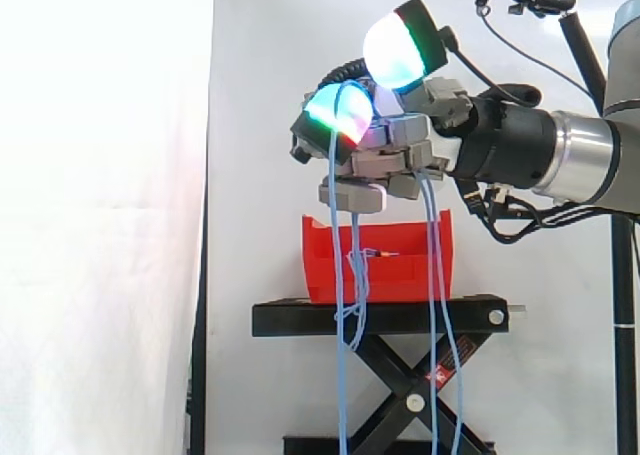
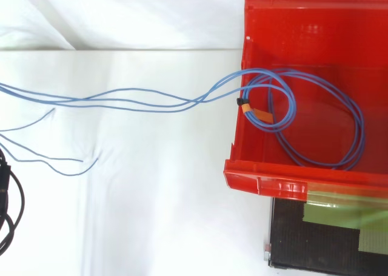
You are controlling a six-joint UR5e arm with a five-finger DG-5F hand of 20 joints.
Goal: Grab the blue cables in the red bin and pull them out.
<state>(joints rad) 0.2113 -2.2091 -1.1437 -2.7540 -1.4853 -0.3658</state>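
Observation:
In the side view my hand (image 1: 400, 147) hovers above the red bin (image 1: 400, 270), its fingers curled round the blue cables (image 1: 352, 275). Strands loop over the glowing fingertips (image 1: 335, 115) and hang down past the bin's front to below the stand. From above, a coil of blue cables (image 2: 315, 124) lies inside the red bin (image 2: 260, 180). It is bound by an orange tie (image 2: 251, 110) near the left wall. Several strands run over that wall and off to the left.
The bin sits on a black scissor-lift stand (image 1: 380, 318), whose top (image 2: 315, 245) shows below the bin from above. Loose blue cable ends (image 2: 60, 161) lie on the white surface at left. A white curtain hangs behind.

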